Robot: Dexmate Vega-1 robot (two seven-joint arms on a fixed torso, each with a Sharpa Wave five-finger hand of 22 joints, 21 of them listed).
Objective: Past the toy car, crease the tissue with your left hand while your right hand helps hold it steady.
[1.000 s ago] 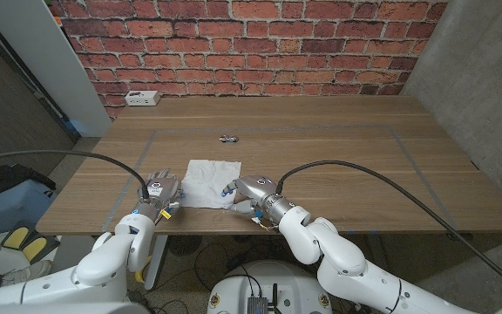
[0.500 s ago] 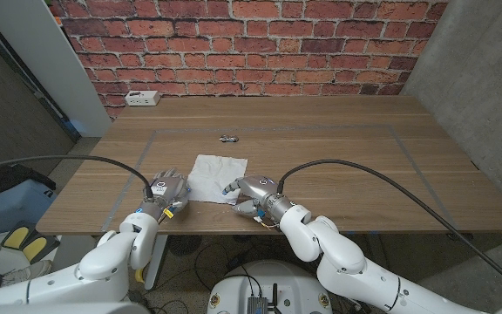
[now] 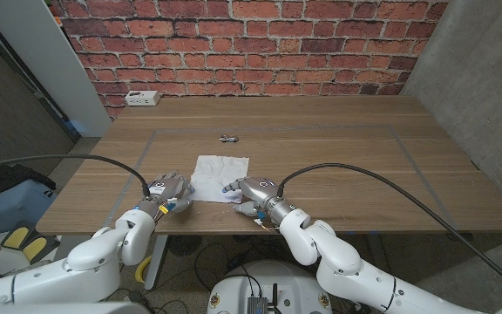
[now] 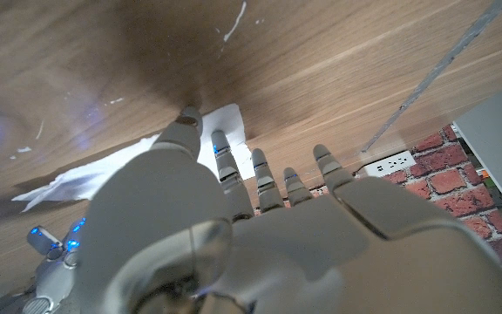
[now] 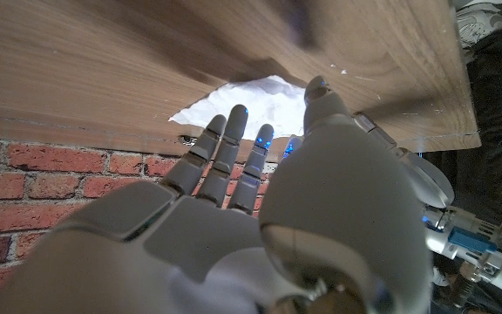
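Two hands, head view: left hand [image 3: 166,191] sits just beside the white tissue's [image 3: 220,166] near-left corner, fingers apart, grasping nothing; right hand [image 3: 247,193] sits at the near-right corner, fingertips on or at the edge, likely to pin the sheet. Whether it presses, I cannot tell.
Tissue, head view: spread on the wooden table [image 3: 338,148], nearer than the toy car [image 3: 227,138], well apart from it, so not yet past it.
Left wrist view: fingers [image 4: 261,179] reach toward the tissue [image 4: 103,170], released.
Right wrist view: fingers [image 5: 225,144] extended at the tissue [image 5: 242,96], apparently holding nothing.
Bystander: white power strip [image 3: 141,98] at the far edge.
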